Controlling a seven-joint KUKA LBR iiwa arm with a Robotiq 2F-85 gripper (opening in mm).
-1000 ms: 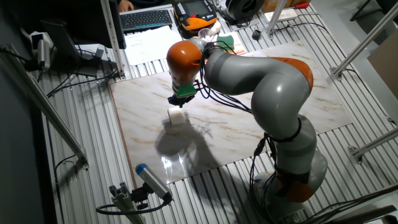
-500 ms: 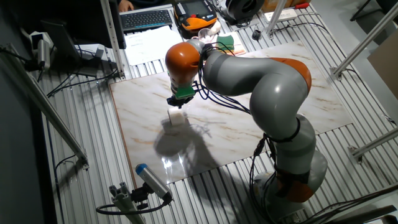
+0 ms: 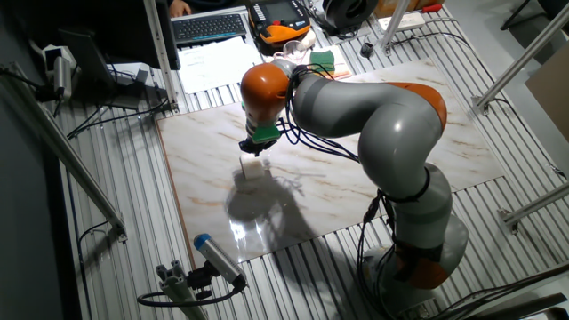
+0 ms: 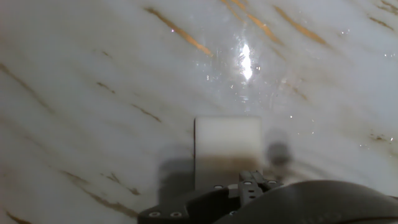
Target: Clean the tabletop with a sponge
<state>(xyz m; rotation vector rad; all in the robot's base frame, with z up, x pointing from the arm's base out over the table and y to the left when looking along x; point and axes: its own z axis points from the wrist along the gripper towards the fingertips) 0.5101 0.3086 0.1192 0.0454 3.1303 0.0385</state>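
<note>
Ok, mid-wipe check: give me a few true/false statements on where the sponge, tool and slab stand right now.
1. The sponge sits on the marble tabletop. True.
2. The sponge is green and yellow. False: it is a plain cream-white block.
3. The tool is directly above the sponge. True, though neither view shows whether it is clamped on it.
4. The sponge lies on the ribbed grey metal surface. False: it is on the glossy slab, in its left half in the fixed view.
5. A bright glare spot shows on the slab beyond the sponge in the hand view. True.
</note>
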